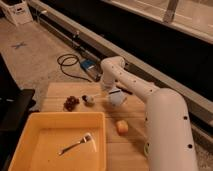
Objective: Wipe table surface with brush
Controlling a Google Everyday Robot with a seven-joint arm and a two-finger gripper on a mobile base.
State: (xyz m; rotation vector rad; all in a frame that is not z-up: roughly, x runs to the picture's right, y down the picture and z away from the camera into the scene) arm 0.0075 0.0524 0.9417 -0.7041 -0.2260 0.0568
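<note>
1. One yellow tub [60, 116] crowds the table surface [55, 92] at 7 o'clock, with a fork [75, 145] inside.
2. Bare planks stay open along the far edge.
3. A dark fruit cluster [71, 102] sits at 9 o'clock.
4. Just right of it, the brush [89, 99] has its head on the wood.
5. The gripper [114, 96], near centre, has its fingers closed on the white handle.
6. An orange fruit [121, 127] lies at 5 o'clock.
7. Concrete floor [35, 47] lies beyond.
</note>
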